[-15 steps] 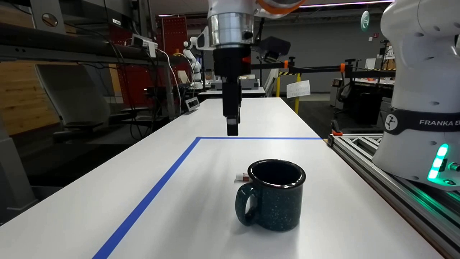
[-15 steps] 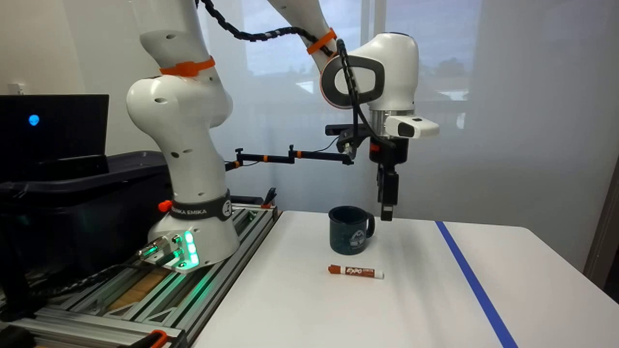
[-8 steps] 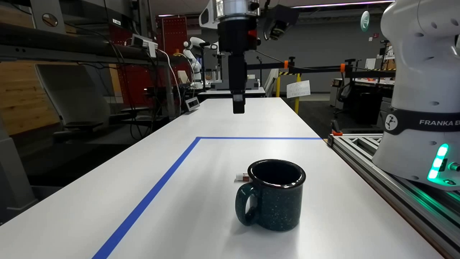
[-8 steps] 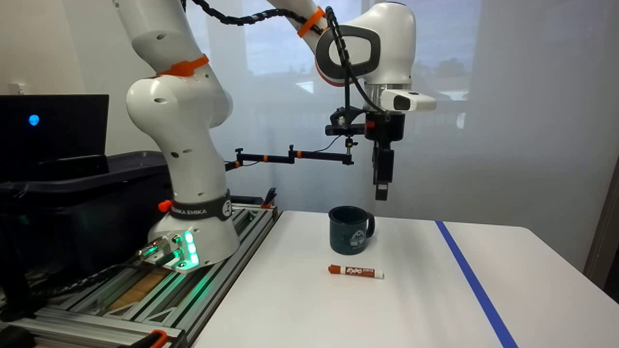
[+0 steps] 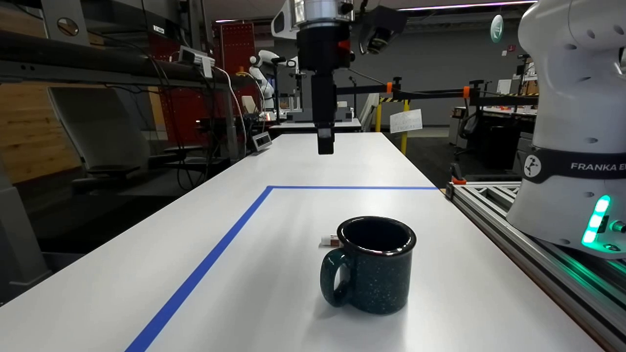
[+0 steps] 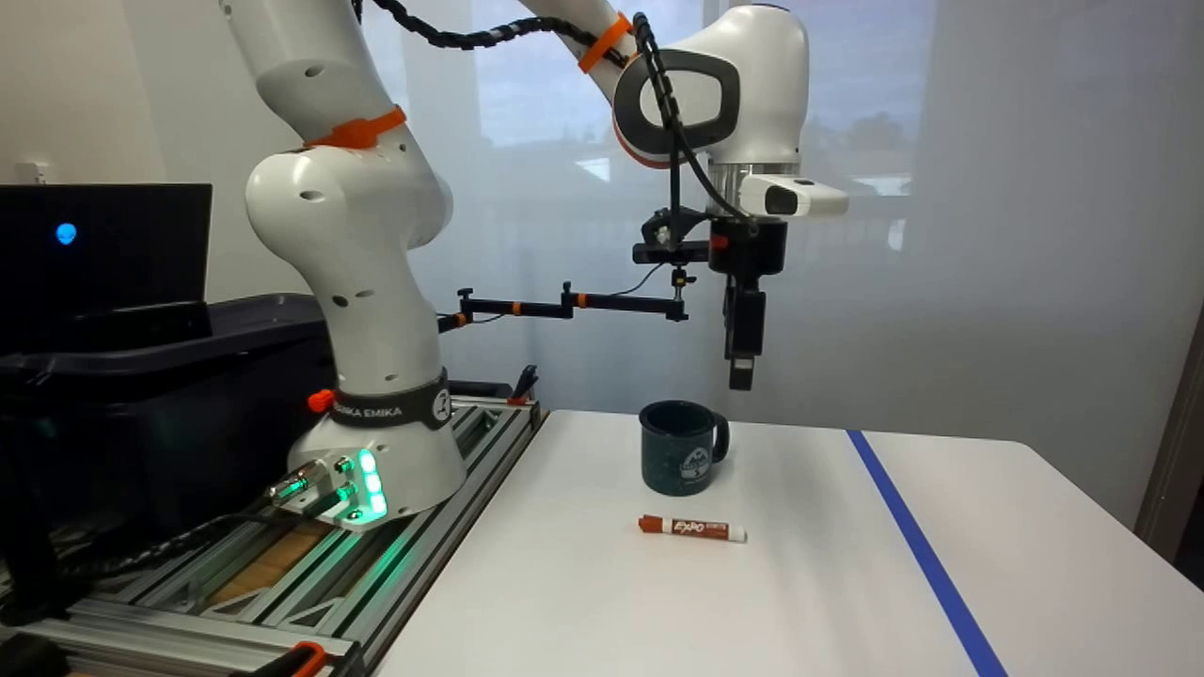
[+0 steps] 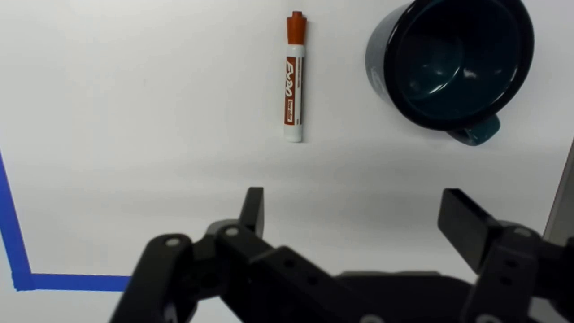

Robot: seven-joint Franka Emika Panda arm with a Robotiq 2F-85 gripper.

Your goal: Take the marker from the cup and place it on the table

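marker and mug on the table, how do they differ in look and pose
Pose: the marker lies on its side; the mug stands upright.
Shape: the marker is slim and straight; the mug is wide and hollow, with a loop handle.
Colour: the marker is white with a reddish-brown cap and label; the mug is dark blue-green with pale speckles.
Shared: both rest on the white table, not touching each other.

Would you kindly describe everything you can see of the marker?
The marker has a reddish-brown cap, fitted on, and a white, plastic-looking barrel with a matching label reading EXPO. It lies on its side on the white table, beside and apart from the mug, which hides the marker's capped end in an exterior view. Only the table touches it.
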